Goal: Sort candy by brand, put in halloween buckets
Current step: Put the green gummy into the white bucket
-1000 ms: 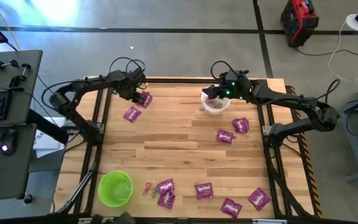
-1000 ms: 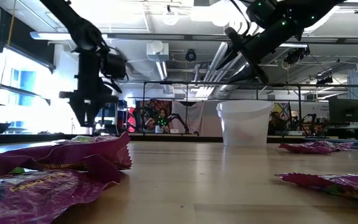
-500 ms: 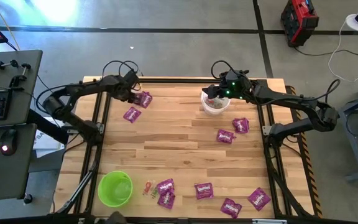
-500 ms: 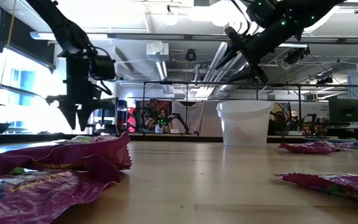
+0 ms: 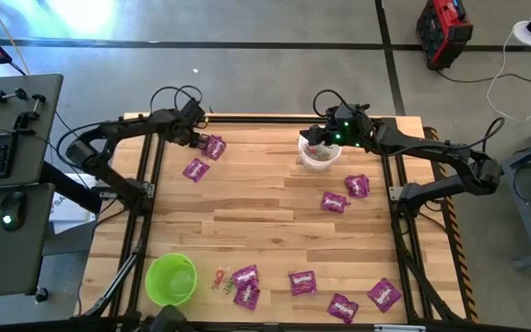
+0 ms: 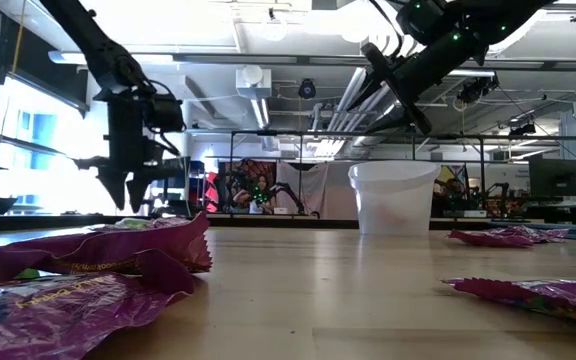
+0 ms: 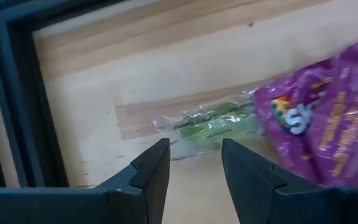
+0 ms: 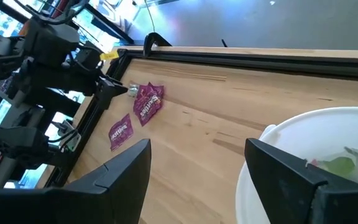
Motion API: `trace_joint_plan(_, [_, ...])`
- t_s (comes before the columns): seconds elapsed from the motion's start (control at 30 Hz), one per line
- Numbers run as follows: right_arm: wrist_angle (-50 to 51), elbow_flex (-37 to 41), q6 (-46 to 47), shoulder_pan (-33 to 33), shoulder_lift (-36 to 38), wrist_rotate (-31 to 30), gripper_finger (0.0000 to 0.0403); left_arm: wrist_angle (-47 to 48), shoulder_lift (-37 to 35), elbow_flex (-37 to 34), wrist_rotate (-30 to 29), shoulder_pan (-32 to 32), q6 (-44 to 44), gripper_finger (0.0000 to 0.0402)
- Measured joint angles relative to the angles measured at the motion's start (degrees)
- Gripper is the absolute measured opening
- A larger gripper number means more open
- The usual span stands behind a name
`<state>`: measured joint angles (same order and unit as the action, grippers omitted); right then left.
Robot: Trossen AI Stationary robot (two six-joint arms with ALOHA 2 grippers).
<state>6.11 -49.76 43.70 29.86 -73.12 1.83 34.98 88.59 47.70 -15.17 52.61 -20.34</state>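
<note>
A green clear-wrapped sweet [image 7: 211, 124] lies on the wood at the table's far left, beside a purple candy packet [image 7: 328, 124] [image 5: 213, 146]. My left gripper [image 7: 194, 148] [image 5: 197, 138] hangs open just above the sweet, pointing steeply down, one finger on either side of its near edge and touching nothing. A second packet [image 5: 195, 170] lies a little nearer. My right gripper [image 8: 197, 180] [image 5: 314, 140] stands open and empty over the white bucket [image 5: 320, 154], which holds a green sweet [image 8: 337, 167]. The lime green bucket [image 5: 171, 279] stands at the near left.
Two packets [image 5: 346, 194] lie right of centre. Several more lie along the near edge [image 5: 302, 282], with small red and orange sweets [image 5: 219, 277] beside the green bucket. The table's black frame rail [image 7: 17, 99] runs close by my left gripper.
My left gripper has moved toward the table's left edge and sunk a little, ending over the green sweet beside the purple packet. Its finger gap looks the same. The packets and the right arm have kept still.
</note>
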Motion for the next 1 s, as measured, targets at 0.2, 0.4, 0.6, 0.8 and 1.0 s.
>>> trace_joint_plan(0.2, [0.00, 0.00, 1.31, -0.68, 0.00, 0.12, 0.0254, -2.26, 2.57, 0.00, 0.81, 0.79, 0.04, 0.0135])
trace_joint_plan(0.4, [0.02, 0.00, 1.31, -1.94, 0.00, -0.03, 0.0254, -2.82, 2.80, 0.00, 0.95, 1.04, 0.04, 0.0135])
trace_joint_plan(0.6, [0.02, 0.00, 1.29, -2.53, 0.00, -0.12, 0.0254, -2.31, 2.80, 0.00, 0.92, 1.04, 1.53, 0.0127])
trace_joint_plan(0.8, [0.05, 0.00, 1.29, -2.96, 0.00, -0.14, 0.0254, -1.90, 2.80, -0.04, 0.94, 1.02, 2.05, 0.0047])
trace_joint_plan(1.0, [0.50, 0.00, 0.96, -4.14, 0.00, -0.13, 0.0254, -1.84, 2.80, -0.04, 1.16, 1.02, 2.11, 0.0005])
